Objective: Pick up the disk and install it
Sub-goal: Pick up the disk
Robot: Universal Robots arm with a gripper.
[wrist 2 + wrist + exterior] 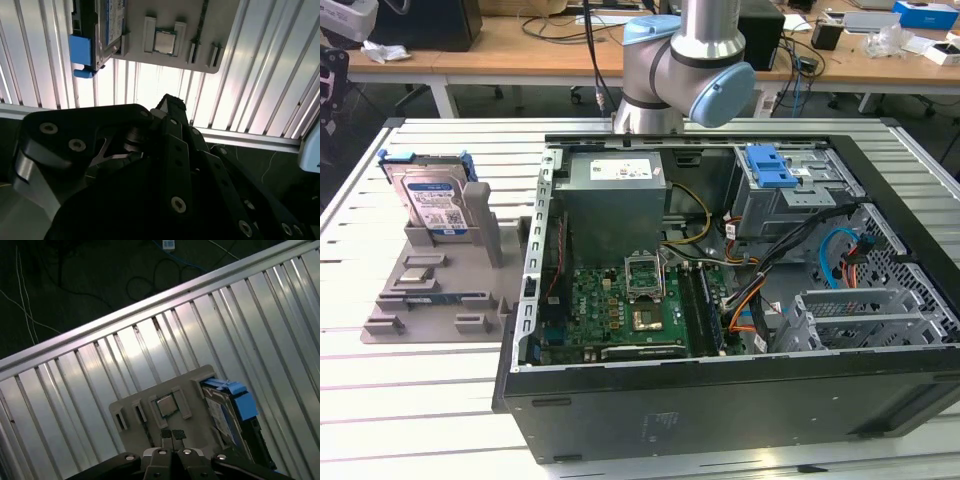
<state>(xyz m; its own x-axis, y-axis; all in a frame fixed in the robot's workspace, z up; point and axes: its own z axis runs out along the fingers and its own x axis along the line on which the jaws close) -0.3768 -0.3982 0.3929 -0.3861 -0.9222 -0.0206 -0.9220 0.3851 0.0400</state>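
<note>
Zero steps done | gripper jaws closed, empty | disk parked in holder, well apart beside jaws | pick and install both outstanding

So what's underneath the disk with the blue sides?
A grey holder sits under the disk, propping it up on the slatted table. The holder's front lip covers the disk's bottom edge, so what it rests on inside can't be seen.
</note>
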